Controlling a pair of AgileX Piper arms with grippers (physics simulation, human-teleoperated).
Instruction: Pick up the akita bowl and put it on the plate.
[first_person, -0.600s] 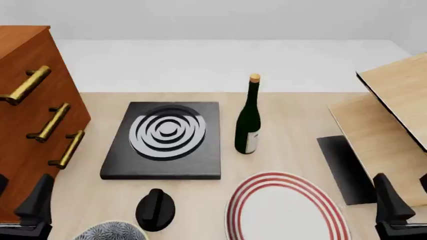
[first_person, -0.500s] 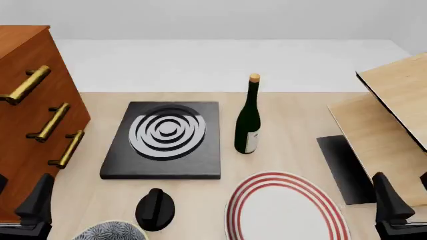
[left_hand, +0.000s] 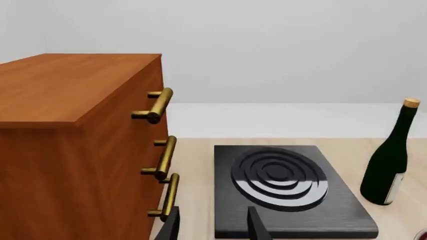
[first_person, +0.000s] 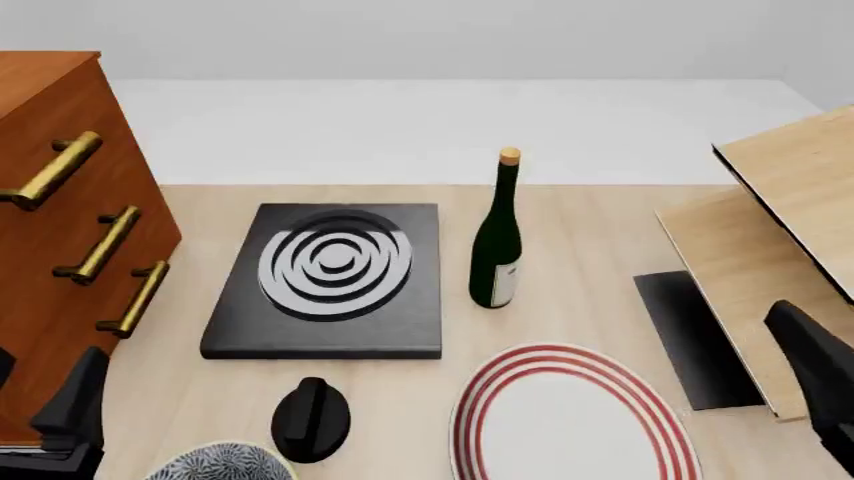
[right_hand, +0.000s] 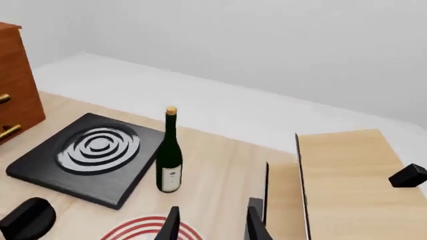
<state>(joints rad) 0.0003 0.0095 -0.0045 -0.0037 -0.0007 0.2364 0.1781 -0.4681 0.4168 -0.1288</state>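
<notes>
Akita bowl (first_person: 220, 463) sits at the lower left edge of the front view, just left of a black knob (first_person: 311, 419). Plate (first_person: 574, 418) lies lower centre-right, well apart. Left gripper (left_hand: 212, 226) and right gripper (right_hand: 210, 224) both show fingers apart, holding nothing

Red-ringed white plate (first_person: 574, 420)

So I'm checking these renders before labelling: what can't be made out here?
- Akita bowl: front view's bottom edge cuts it off; absent from both wrist views.
- Plate: near edge cut off in the front view; only a rim sliver in the right wrist view.
- Bottle label: too small to read.
- Left gripper, right gripper: only fingertips show.
</notes>
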